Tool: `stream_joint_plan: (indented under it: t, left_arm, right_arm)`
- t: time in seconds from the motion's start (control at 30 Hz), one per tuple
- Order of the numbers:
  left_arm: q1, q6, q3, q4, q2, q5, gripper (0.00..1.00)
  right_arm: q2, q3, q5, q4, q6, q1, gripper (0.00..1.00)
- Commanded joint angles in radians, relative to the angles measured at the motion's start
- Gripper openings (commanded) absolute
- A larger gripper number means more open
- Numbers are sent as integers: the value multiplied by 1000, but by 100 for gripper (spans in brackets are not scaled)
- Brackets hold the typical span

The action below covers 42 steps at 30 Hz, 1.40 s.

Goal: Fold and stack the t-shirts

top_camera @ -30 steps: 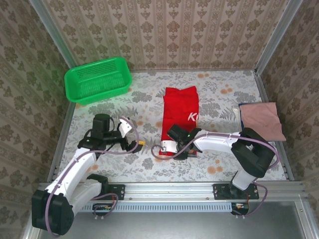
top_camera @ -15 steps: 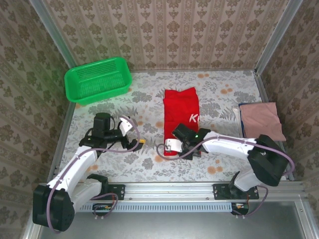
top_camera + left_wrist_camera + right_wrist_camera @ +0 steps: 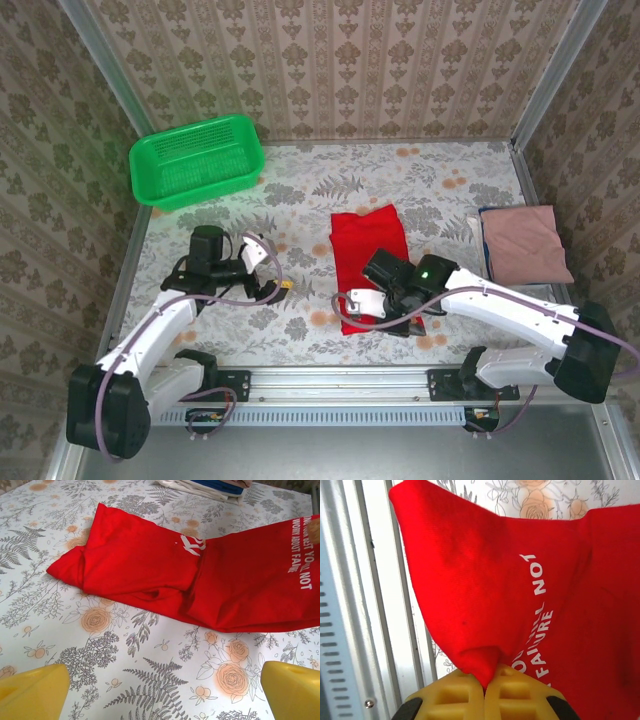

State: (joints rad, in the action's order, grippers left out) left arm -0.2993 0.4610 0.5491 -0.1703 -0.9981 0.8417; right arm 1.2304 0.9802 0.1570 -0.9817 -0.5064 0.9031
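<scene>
While the left tool hangs over the counter with its yellow fingers spread wide and empty, the red t-shirt lies mid-counter, apart to its right. Right tool is at the shirt's near edge, clamped on a pinched fold of red cloth. The right wrist view shows this grip plainly; overhead, the arm covers it. White lettering reads in both wrist views. Pink t-shirt lies folded at the counter's right edge
</scene>
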Motion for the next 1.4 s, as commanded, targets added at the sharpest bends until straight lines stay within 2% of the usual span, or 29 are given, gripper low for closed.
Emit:
stream_joint_plan:
  t: [0.0, 0.27, 0.37, 0.5, 0.63, 0.73, 0.83, 0.97, 1.1, 1.2, 1.37]
  left_arm:
    - [0, 22, 15, 49, -26, 54, 100]
    - [-9, 0, 51, 121, -107, 71, 100]
    - [-17, -37, 55, 172, -136, 36, 100]
    - [-51, -174, 55, 321, -190, -83, 100]
    - [-108, -283, 91, 402, -267, -192, 100]
    - [-148, -446, 167, 380, -335, -373, 100]
    - [-192, -600, 243, 353, -397, -458, 100]
    - [-202, -823, 382, 256, -497, -501, 100]
    - [-207, -909, 485, 202, -612, -491, 100]
    - [-211, -925, 584, 162, -720, -450, 90]
    - [-246, -926, 784, 49, -906, -386, 68]
  right_arm:
    - [29, 106, 29, -108, -59, -42, 0]
    - [221, 314, 24, -85, -239, -205, 0]
    - [289, 393, 31, -78, -290, -263, 0]
    - [376, 471, 29, -56, -347, -320, 0]
    - [461, 556, 27, -27, -367, -362, 0]
    - [512, 613, 34, -17, -371, -383, 0]
    - [535, 631, 41, -18, -383, -390, 0]
    - [518, 597, 57, -14, -381, -391, 0]
    - [467, 527, 76, 11, -359, -390, 0]
    - [429, 482, 81, 10, -346, -391, 0]
    - [353, 392, 76, 16, -318, -392, 0]
